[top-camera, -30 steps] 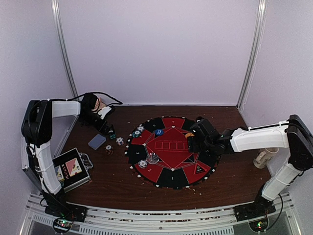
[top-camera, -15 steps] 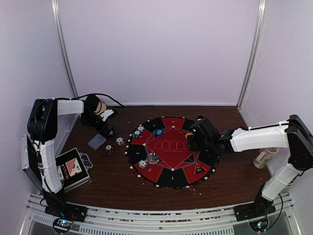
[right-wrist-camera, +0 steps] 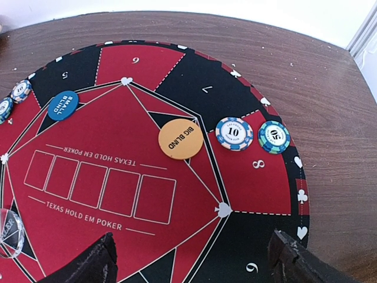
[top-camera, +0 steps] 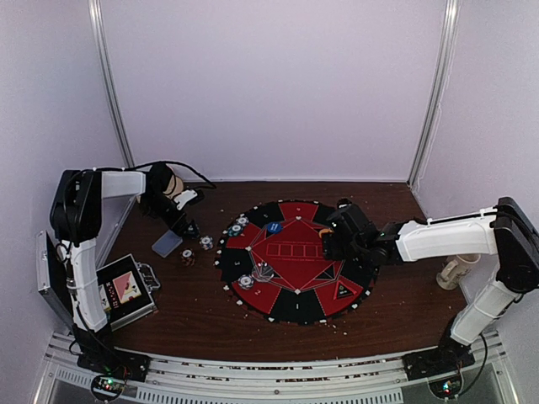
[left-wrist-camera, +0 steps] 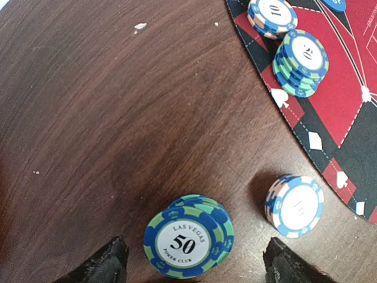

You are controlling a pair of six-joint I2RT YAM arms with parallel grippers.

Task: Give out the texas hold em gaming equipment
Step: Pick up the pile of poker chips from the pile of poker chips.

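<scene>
My left gripper (top-camera: pixel 189 227) (left-wrist-camera: pixel 195 260) stands open, low over the wooden table left of the mat. A short stack of green-and-blue "50" poker chips (left-wrist-camera: pixel 187 243) sits between its fingertips (left-wrist-camera: pixel 112 259), with a gap on each side. To the right of that stack is a blue-and-white chip stack (left-wrist-camera: pixel 294 205) (top-camera: pixel 206 242). A red chip (top-camera: pixel 187 256) and a grey-blue card deck (top-camera: pixel 167 243) lie nearby. My right gripper (top-camera: pixel 330 244) (right-wrist-camera: pixel 191 262) hovers open and empty over the round poker mat (top-camera: pixel 290 310). There an orange Big Blind button (right-wrist-camera: pixel 181 139), a blue Small Blind button (right-wrist-camera: pixel 63 105), a "10" chip (right-wrist-camera: pixel 234 134) and a "50" chip (right-wrist-camera: pixel 274 137) lie.
More chip stacks (left-wrist-camera: pixel 300 62) sit on the mat's left rim. A clear round disc (top-camera: pixel 246 281) lies on the mat. The metal case (top-camera: pixel 123 291) lies open at the near left. A beige mug (top-camera: pixel 455 271) stands at the right.
My left arm has shifted slightly and its gripper now covers the green-and-blue stack in the top view. Its jaws have narrowed around that stack. The right arm has not moved.
</scene>
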